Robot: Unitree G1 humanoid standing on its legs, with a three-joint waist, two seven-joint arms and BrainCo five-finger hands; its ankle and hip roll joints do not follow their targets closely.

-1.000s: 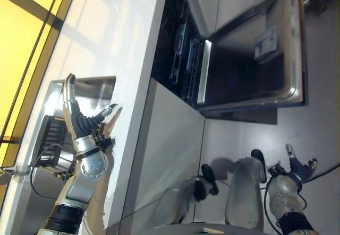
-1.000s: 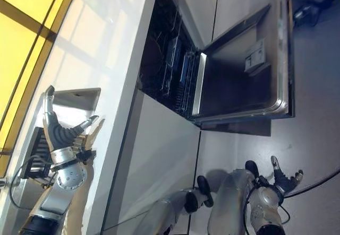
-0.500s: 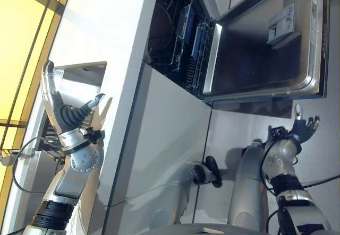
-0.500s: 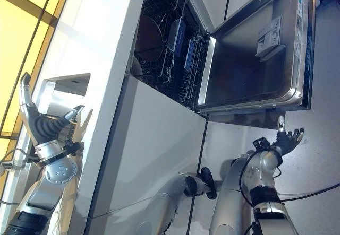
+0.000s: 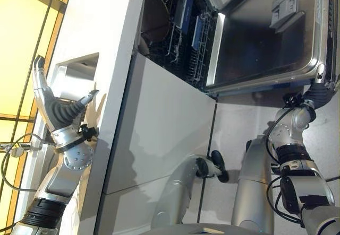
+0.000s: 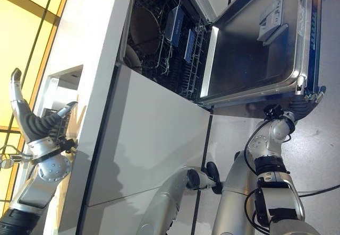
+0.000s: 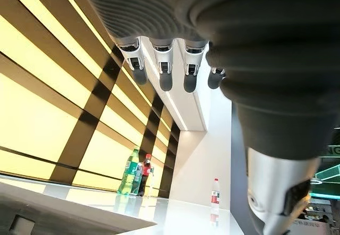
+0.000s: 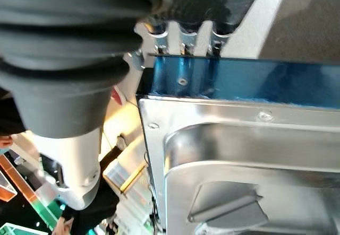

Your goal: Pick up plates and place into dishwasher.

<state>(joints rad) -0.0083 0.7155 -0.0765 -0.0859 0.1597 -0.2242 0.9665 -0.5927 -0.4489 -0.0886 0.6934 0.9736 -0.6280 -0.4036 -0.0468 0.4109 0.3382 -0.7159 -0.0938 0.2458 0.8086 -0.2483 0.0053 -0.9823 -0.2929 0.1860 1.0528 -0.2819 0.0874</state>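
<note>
A plate [image 6: 142, 31] already stands in the rack of the open dishwasher [image 6: 175, 38]; neither hand holds one. Your right hand [image 6: 308, 101] is at the lip of the lowered dishwasher door [image 6: 255, 54], fingers spread open. Push there and you may swing the door shut. Your left hand [image 5: 53, 105], fingers spread and empty, hovers over the white counter [image 5: 101, 28] near the sink [image 5: 74, 73]. Bottles [image 7: 139, 172] stand far along the counter, by yellow window panels [image 5: 26, 17].

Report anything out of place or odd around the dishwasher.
Nothing stands out. The dishwasher door hangs open with the right hand at its outer edge; the racks sit inside, and the left hand is raised over the counter.
</note>
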